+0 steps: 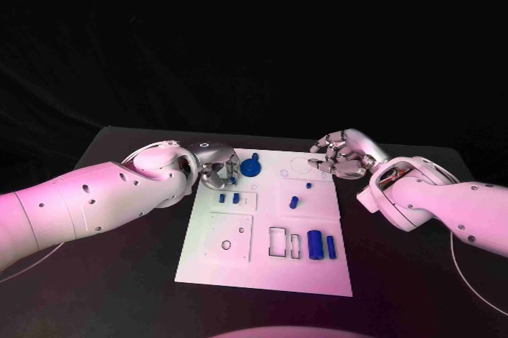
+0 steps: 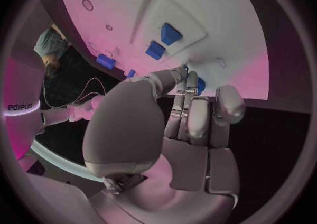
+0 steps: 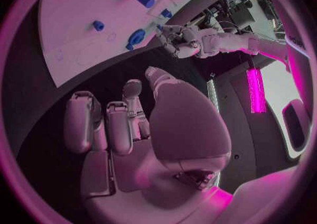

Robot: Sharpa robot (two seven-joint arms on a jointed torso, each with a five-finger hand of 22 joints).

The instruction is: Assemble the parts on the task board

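The white task board (image 1: 265, 268) lies in the middle of the table. A round blue part (image 1: 251, 166) sits near its far left corner, and my left hand (image 1: 217, 169) hangs just beside it, fingers pointing down at the board. In the left wrist view the thumb and fingers (image 2: 188, 89) are drawn together with nothing plainly between them; a blue piece (image 2: 200, 84) shows just past the tips. My right hand (image 1: 340, 156) hovers over the far right corner, fingers curled in on nothing. Two blue cylinders (image 1: 314, 244) lie near the front right.
Small blue parts (image 1: 229, 198) rest in a raised pad on the left, and others (image 1: 294, 202) lie mid-board. Two empty slots (image 1: 276, 241) are beside the cylinders. The right wrist view shows the board (image 3: 86, 49) and my left hand (image 3: 182, 42). Black table (image 1: 127, 279) surrounds the board.
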